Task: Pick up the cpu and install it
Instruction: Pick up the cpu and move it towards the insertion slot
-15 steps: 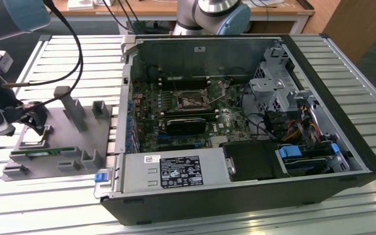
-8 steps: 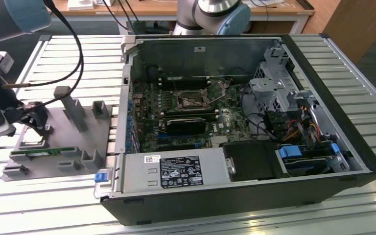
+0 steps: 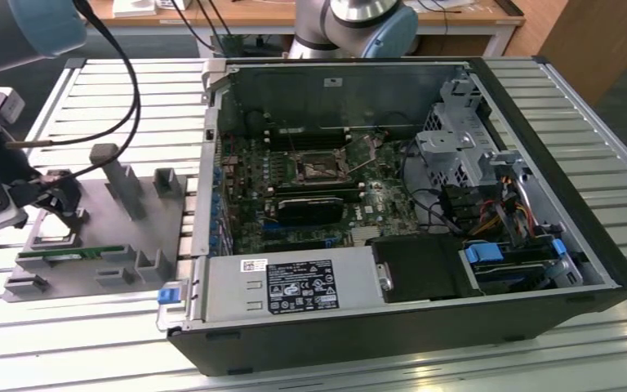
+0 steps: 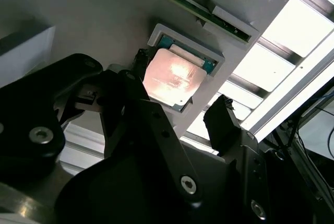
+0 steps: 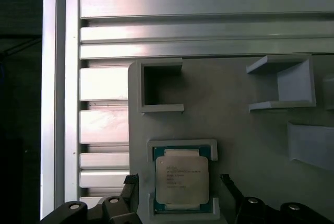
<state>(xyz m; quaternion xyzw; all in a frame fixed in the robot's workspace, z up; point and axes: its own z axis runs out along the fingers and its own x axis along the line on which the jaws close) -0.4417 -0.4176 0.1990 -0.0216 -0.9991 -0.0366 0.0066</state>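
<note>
Hand (image 5: 177, 178), spread, straddles the cpu (image 5: 181, 184) in both wrist views.

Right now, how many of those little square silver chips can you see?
1. The cpu lies in a framed recess of the grey tray, straddled by the open gripper. Others may be hidden inside the computer case.

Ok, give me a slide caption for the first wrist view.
Open black gripper straddling the silver-topped square cpu, seated in its pocket on the grey plastic tray.
</note>
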